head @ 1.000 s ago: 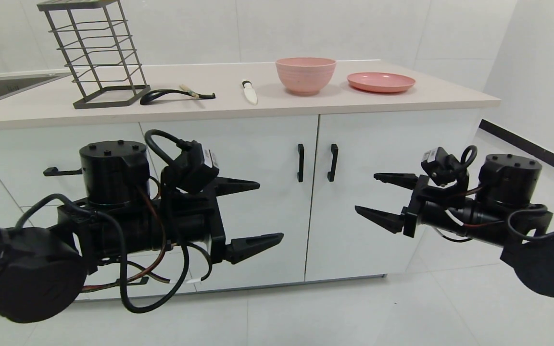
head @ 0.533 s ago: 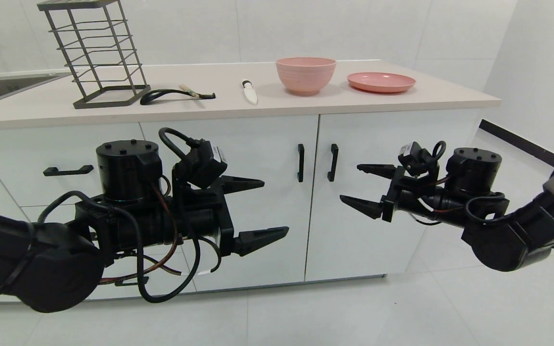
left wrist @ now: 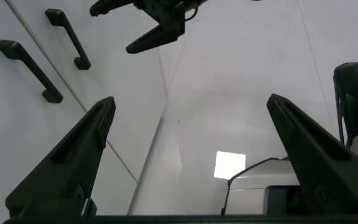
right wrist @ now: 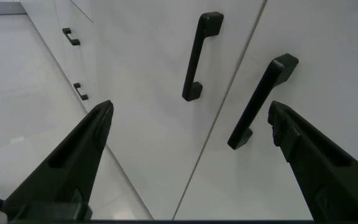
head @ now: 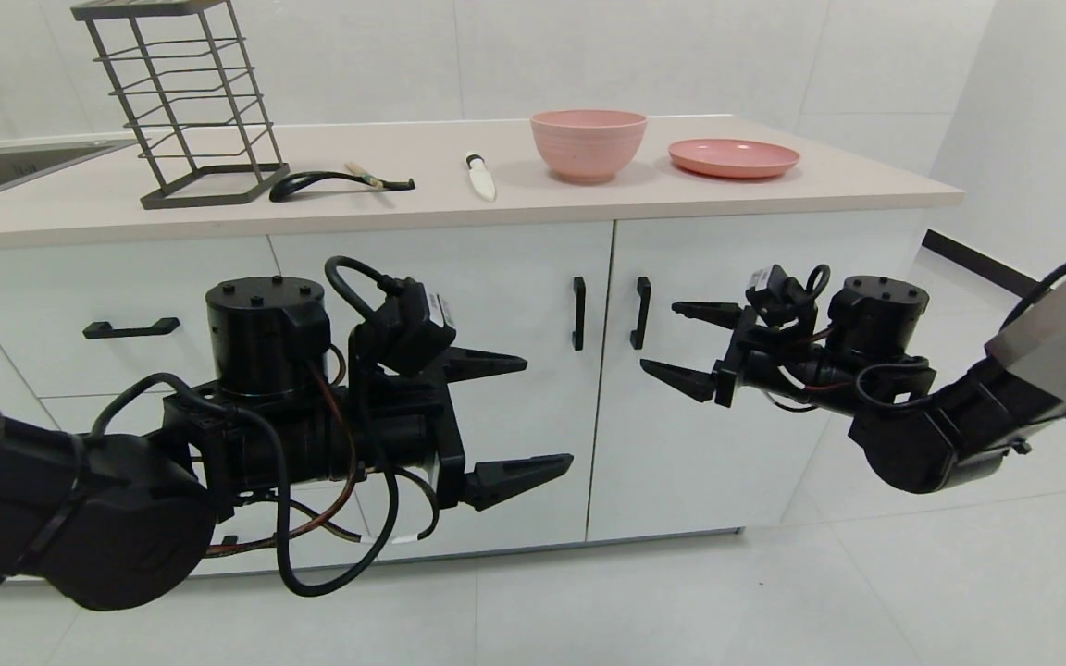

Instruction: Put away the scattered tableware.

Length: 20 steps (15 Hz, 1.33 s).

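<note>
**A:** Nearest first. How do the claws stand?

**B:** The left gripper point(head: 547, 412), lower middle of the head view, has its jaws wide apart and carries nothing. The right gripper point(head: 659, 336), right of centre, is spread and empty too, and its tips are just beside the cabinet handles point(head: 641, 313).

**A:** Any trouble there?

**B:** I'd judge a fingertip could snag a handle or knock the cabinet door point(head: 700, 462) if that arm pushes forward before it rises.

**A:** And the tableware?

**B:** It's all on the counter point(head: 774, 199), across the upper frame: black ladle point(head: 339, 178), white knife point(head: 480, 176), pink bowl point(head: 588, 143), pink plate point(head: 734, 157). The wire rack point(head: 186, 102) stands at upper left. The flat plate may skid toward the edge under a shallow pinch. The ladle lies just beside the rack and could be shoved against it.
</note>
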{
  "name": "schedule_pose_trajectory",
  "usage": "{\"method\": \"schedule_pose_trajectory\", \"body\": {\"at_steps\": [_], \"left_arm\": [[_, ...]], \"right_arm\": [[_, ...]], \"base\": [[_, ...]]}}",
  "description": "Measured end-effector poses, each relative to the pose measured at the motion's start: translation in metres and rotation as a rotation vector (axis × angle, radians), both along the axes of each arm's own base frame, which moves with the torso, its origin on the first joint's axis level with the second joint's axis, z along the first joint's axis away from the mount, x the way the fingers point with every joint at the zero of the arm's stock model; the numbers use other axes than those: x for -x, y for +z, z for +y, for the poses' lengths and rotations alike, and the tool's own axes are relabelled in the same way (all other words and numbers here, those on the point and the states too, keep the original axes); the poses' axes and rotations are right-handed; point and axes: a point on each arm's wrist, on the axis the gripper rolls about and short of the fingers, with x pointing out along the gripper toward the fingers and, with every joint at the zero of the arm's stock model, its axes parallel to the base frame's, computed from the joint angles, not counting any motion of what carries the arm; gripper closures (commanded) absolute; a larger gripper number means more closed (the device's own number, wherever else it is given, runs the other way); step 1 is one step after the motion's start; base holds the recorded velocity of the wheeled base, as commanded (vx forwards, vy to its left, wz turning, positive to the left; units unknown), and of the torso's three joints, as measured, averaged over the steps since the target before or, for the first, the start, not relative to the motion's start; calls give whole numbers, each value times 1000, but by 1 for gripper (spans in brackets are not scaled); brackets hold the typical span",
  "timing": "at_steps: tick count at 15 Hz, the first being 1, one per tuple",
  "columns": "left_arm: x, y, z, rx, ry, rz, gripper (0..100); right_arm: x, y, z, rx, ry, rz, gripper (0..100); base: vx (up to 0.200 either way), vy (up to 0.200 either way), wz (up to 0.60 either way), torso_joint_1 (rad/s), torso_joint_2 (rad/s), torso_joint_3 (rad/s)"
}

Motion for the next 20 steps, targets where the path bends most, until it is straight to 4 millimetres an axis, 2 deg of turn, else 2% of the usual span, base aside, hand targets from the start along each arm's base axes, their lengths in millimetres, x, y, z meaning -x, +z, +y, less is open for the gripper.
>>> {"method": "schedule_pose_trajectory", "body": {"at_steps": [4,10,15,20], "left_arm": [[0,4,-1,21,1,-31,0],[-2,6,-2,40,8,-48,0],[-12,1,-8,35,8,-37,0],[-26,8,-20,76,24,-42,0]], "right_arm": [[-17,-11,7,-4,14,-18,0],[-41,-23,7,-11,9,-45,0],[-53,-35,15,-21,97,-64,0],[-65,-41,20,-29,170,-86,0]], "base": [[0,0,0,0,0,0],[0,0,0,0,0,0],[0,0,0,0,0,0],[0,0,0,0,0,0]]}}
